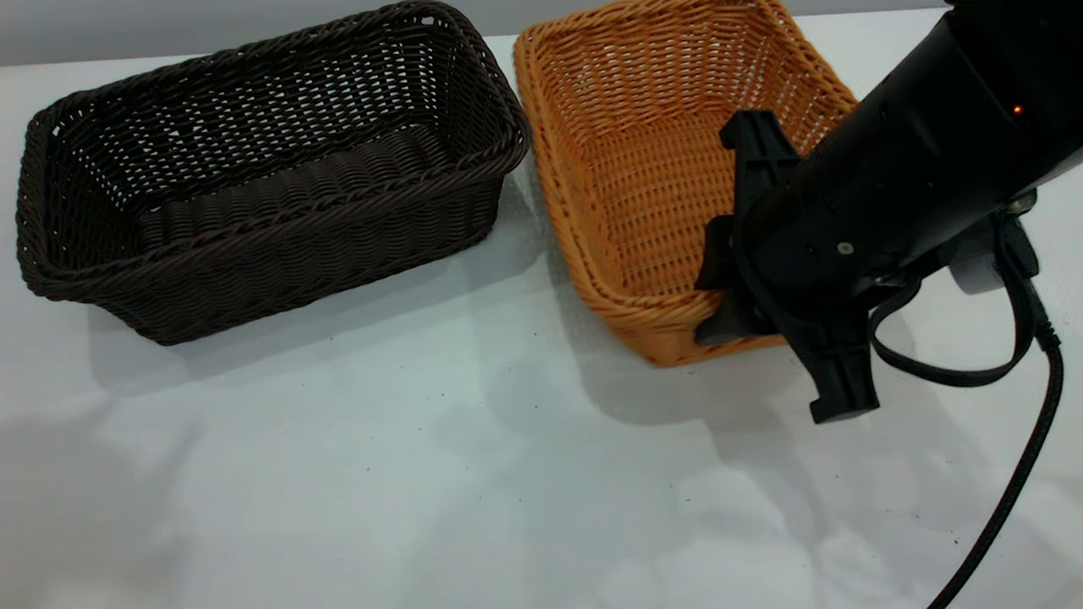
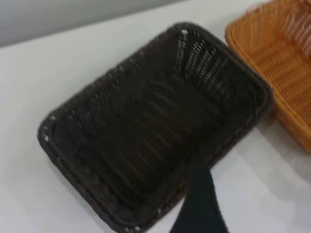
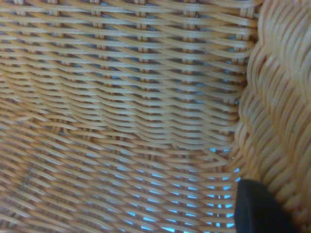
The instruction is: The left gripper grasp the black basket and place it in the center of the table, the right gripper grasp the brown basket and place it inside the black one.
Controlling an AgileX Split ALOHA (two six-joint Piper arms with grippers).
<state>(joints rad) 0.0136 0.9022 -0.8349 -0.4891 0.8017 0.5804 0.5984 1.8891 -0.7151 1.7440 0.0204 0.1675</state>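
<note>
The black basket [image 1: 262, 169] stands on the table [image 1: 423, 474] at the far left; it also shows from above in the left wrist view [image 2: 150, 131]. The brown basket [image 1: 668, 152] stands right beside it, and its edge shows in the left wrist view [image 2: 282, 68]. My right gripper [image 1: 716, 292] is open at the brown basket's near right rim. One of its fingers [image 3: 260, 208] lies inside the basket against the woven wall [image 3: 121, 107], next to the braided rim [image 3: 282, 111]. My left gripper [image 2: 241, 194] hovers open above the black basket's near side; only one finger [image 2: 200, 206] shows.
The right arm's braided cable [image 1: 1007, 499] hangs down over the table's right side. A grey wall [image 1: 169, 25] bounds the table's far edge. Bare tabletop lies in front of both baskets.
</note>
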